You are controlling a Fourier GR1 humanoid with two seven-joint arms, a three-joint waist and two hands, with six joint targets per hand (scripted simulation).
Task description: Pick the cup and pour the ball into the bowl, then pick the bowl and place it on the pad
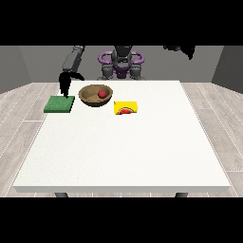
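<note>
Bowl [96,95] held red ball [102,94], sat between green pad [59,104] and tipped yellow cup [126,108]. Hand at view's left [64,84] hung over pad, fingers straight, empty. Hand at view's right [186,49] raised; finger state indiscernible.

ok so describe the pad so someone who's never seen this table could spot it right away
On the large white table, look to the far corner at the view's left. The flat green square pad lies there, just left of the brown wooden bowl holding a red ball. It is the only flat green thing.
</note>
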